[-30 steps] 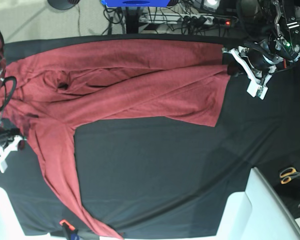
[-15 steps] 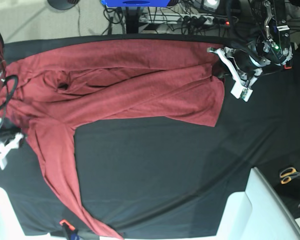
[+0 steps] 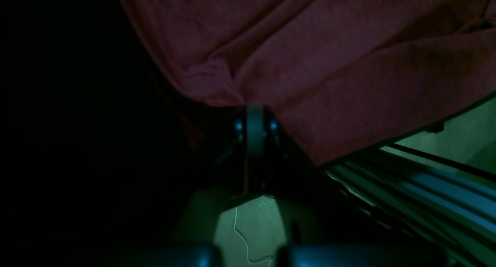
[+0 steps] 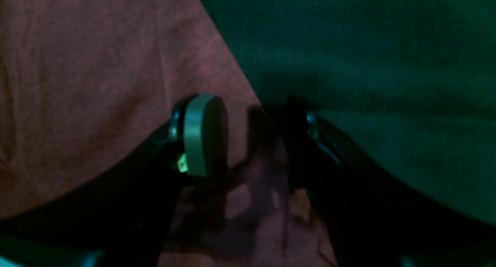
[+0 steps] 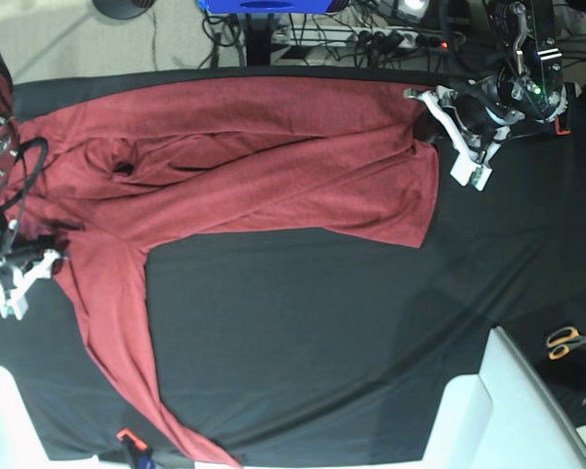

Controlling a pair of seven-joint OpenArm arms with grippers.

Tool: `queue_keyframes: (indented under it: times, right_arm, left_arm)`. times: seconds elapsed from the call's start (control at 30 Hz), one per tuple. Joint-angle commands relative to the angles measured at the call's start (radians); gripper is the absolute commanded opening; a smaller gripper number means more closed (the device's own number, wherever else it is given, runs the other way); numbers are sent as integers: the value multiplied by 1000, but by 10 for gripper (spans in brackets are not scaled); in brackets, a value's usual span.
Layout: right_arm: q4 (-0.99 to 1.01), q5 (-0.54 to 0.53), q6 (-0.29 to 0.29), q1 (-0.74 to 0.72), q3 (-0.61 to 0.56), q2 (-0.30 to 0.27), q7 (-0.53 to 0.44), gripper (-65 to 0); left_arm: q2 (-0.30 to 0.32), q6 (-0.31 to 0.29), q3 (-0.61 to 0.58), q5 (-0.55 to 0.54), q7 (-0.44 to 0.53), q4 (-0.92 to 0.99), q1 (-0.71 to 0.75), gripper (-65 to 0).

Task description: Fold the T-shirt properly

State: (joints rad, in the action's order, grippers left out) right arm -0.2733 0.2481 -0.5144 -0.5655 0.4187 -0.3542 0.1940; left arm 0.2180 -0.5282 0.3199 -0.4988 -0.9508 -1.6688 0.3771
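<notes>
One large brick-red long-sleeved knit T-shirt lies across the black-covered tabletop, its hem corner now dragged inward. The left claw stays pinched on that hem; the right claw, now half-open, straddles the sleeve edge, so the fold is just beginning.

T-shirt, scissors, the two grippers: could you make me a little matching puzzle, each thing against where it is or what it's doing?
Things:
1. T-shirt
2. Scissors
3. Left gripper
4. Right gripper

States:
A. jaws apart over the shirt's edge
B. spread across the black table cover, one sleeve trailing toward the near edge
C. shut, pinching the shirt's fabric
D. lying by the base view's right border, orange handles

Pairs: 1-B, 2-D, 3-C, 4-A
</notes>
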Motion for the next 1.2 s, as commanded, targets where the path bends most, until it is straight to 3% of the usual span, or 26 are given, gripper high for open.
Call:
queue_keyframes:
  times: [0.0, 0.03, 0.23, 0.3, 0.37, 0.43, 0.57, 0.67, 0.8, 0.93, 1.17]
  right_arm:
    - [-10, -2, -6, -27, 1, -9, -11, -378]
    - [-10, -2, -6, -27, 1, -7, -11, -380]
    - [-10, -2, -6, -26, 1, -3, -11, -407]
    - [-10, -2, -6, -26, 1, -3, -11, -488]
    - [-10, -2, -6, -26, 1, -3, -11, -629]
    - [-14, -2, -6, -26, 1, -3, -11, -647]
    - [-50, -2, -14, -26, 6, -4, -1, -650]
    - [-194, -5, -16, 34, 9, 2, 52, -650]
    - [-507, -5, -19, 174, 9, 62, 150, -650]
    - [-794, -5, -68, 305, 4, 140, 269, -650]
    - [-1099, -5, -72, 494, 3, 237, 355, -650]
  left_arm:
    - [11, -7, 6, -11, 16, -18, -14, -650]
    - [11, -7, 6, -11, 16, -18, -19, -632]
    - [13, -10, 9, -19, 16, -49, -26, -339]
    - [10, -10, 9, -21, 16, -77, -26, -265]
    - [8, -10, 9, -21, 14, -106, -26, -186]
    - [7, -10, 9, -21, 13, -129, -26, -123]
    - [7, -10, 17, -21, 10, -162, -26, -92]
    - [-4, -10, 77, -21, 8, -161, -26, -92]
    - [-10, -11, 193, -22, 8, -162, -26, -92]
    - [8, -11, 272, -22, 6, -162, -26, -92]
    - [41, -11, 289, -22, 6, -156, -17, -92]
